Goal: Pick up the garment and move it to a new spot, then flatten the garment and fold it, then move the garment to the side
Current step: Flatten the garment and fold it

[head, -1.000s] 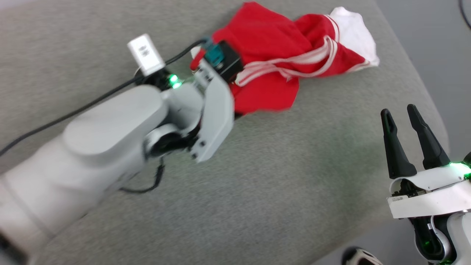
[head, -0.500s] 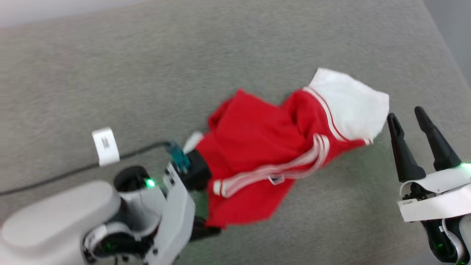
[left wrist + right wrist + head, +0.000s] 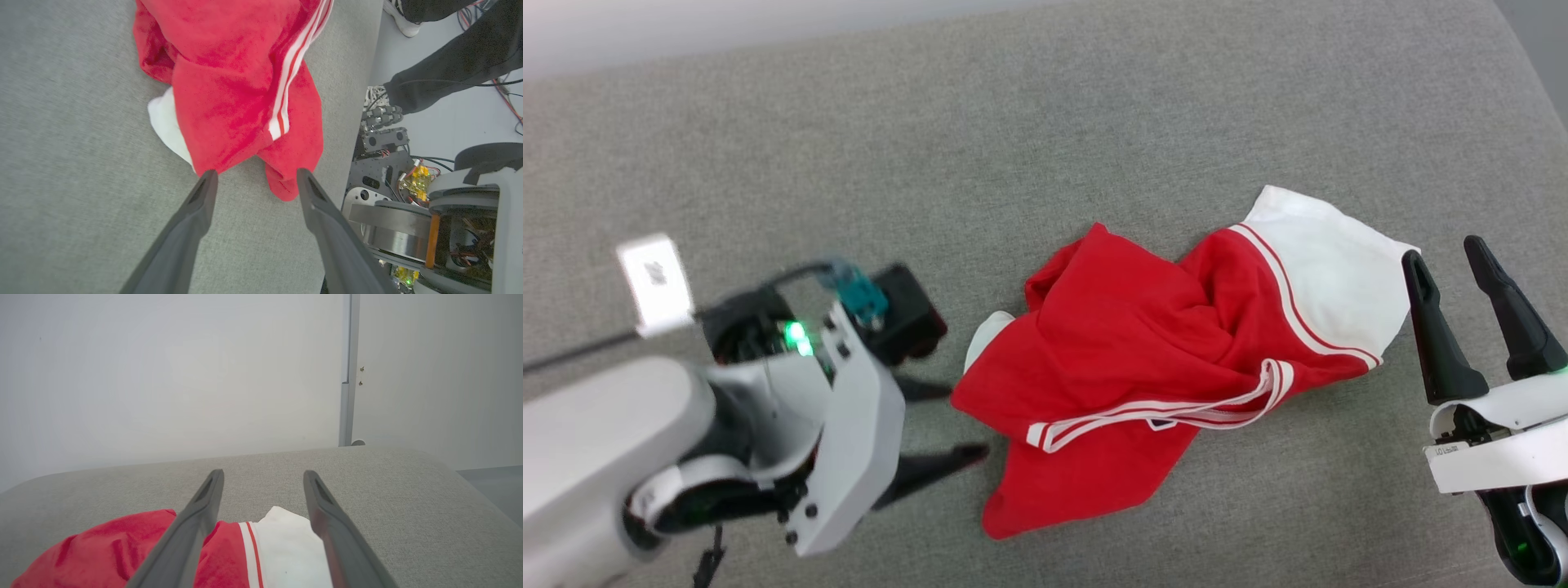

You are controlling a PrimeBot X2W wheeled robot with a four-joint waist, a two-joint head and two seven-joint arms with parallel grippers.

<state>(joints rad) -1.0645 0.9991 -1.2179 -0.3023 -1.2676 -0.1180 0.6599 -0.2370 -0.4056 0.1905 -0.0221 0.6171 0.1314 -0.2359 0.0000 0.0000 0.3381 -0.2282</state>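
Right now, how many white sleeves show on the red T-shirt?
2. On the bright red soft-fabric T-shirt, one large white sleeve lies at the right end; a second white sleeve peeks out at the left edge, mostly hidden.

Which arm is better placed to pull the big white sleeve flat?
Likely right: the right gripper is open beside the white sleeve; the left gripper is across the garment, at its red edge.

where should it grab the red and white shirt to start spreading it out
Take the white sleeve at its outer hem, coming in from the robot's right with the open right pincer. It lies fairly flat and sticks out of the crumpled garment on that side, nearest that pincer, while the red middle is bunched in folds.
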